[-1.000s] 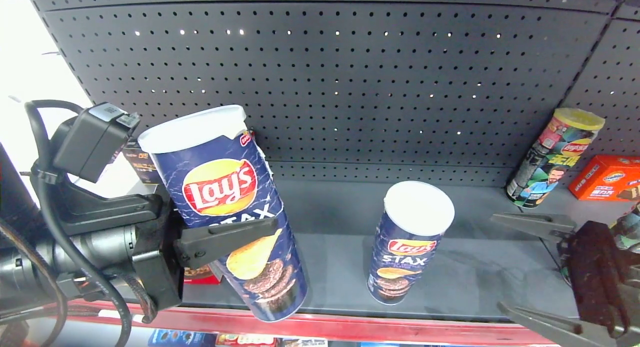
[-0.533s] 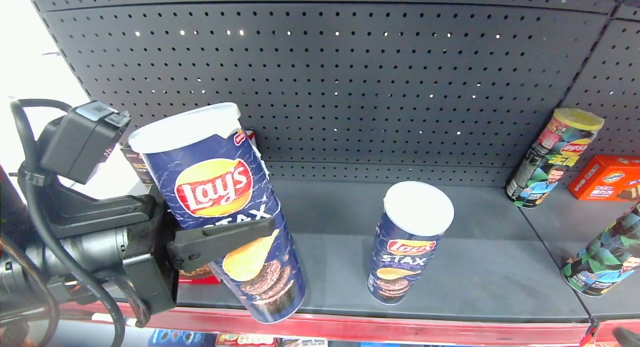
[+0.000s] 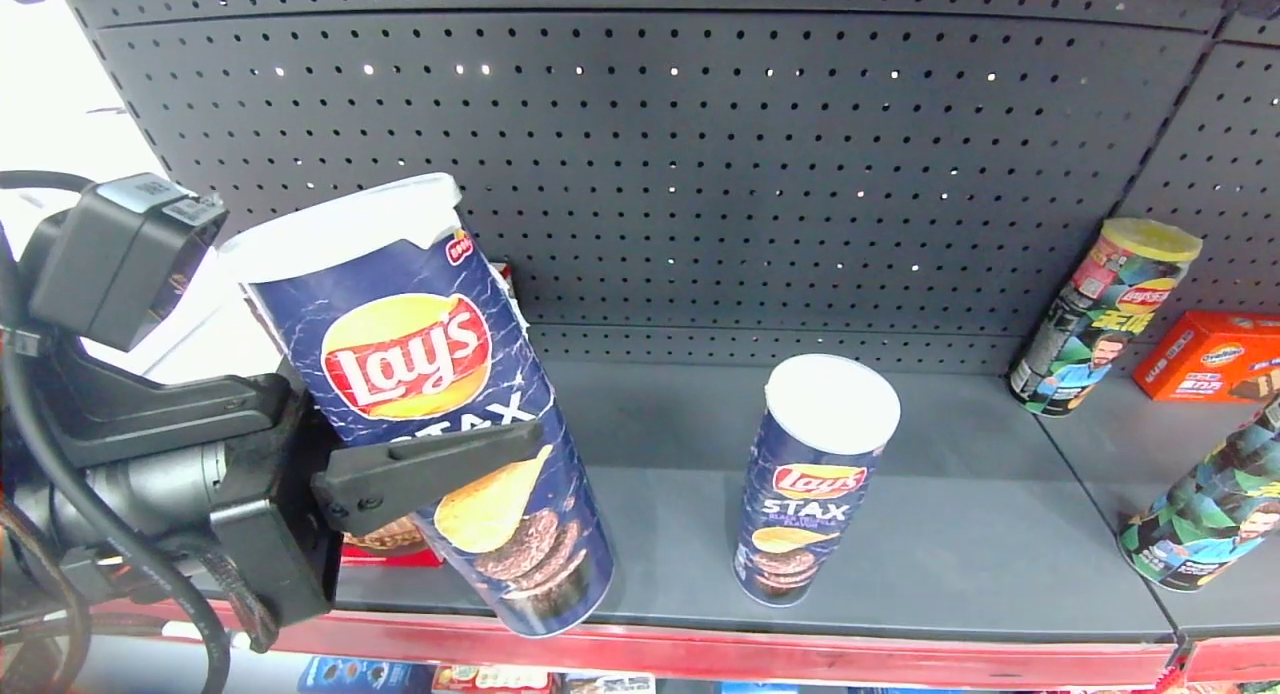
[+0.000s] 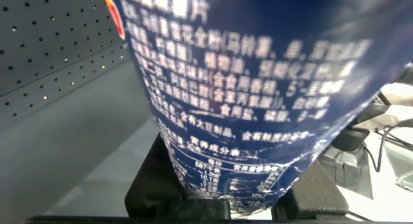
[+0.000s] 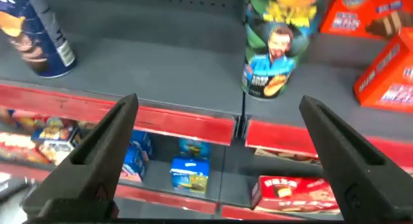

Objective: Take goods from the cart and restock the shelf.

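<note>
The left claw (image 3: 500,444) grips a tilted chip can (image 3: 420,374) over the shelf's (image 3: 950,544) front edge, beside a standing can (image 3: 815,484). This looks like the placing step; next, the held can needs uprighting and setting down. The right claw (image 5: 218,108) gapes empty.

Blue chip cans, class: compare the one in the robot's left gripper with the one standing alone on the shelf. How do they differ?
The held can is clamped in the left gripper's jaws; the standing can rests free on the shelf. The held can leans, lid toward the left; the standing can is upright. Both share the blue design and white lid.
</note>
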